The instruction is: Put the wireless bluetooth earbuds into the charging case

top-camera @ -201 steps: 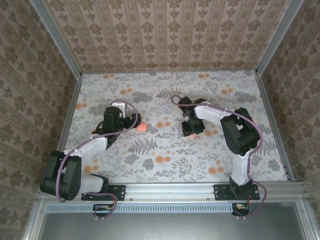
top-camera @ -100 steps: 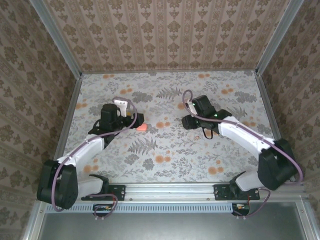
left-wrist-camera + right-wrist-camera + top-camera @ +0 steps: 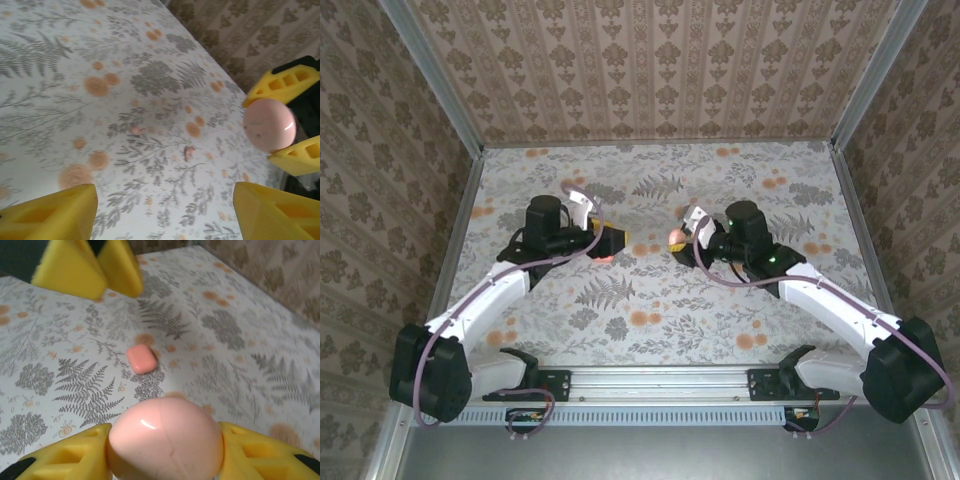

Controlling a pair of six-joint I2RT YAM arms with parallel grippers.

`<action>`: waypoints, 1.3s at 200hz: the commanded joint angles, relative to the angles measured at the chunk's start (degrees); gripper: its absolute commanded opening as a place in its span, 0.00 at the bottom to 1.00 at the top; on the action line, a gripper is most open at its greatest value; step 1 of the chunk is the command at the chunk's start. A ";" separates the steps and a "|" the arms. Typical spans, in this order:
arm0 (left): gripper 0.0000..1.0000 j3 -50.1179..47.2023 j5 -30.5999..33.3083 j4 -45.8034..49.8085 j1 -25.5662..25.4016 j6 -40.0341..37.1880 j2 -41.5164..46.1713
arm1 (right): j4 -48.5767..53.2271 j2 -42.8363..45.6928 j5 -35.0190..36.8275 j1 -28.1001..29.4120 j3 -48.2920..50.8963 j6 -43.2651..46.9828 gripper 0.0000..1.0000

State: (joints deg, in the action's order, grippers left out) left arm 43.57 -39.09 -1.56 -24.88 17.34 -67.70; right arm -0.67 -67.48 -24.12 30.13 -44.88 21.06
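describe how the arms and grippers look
The left arm and right arm have white links, black joints and a purple cable each. The left gripper and right gripper carry yellow wedge fingers with rectangular hollows. The right arm shows small green lights.

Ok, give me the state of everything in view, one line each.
Earbuds: loose on the table, apart.
Pink disc: seam closed, gripped.
Salmon block: lying on the table, free.
Left gripper: open, empty.
Right gripper: shut on the disc.
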 commanded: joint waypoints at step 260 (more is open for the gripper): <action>0.37 6.21 -8.75 1.56 -10.36 5.77 -7.39 | -3.03 -8.79 7.89 10.47 -6.61 20.68 0.30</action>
State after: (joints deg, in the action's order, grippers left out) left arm 48.05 -44.77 1.19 -34.83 22.65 -73.67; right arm -1.54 -75.40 -18.15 40.21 -49.47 40.42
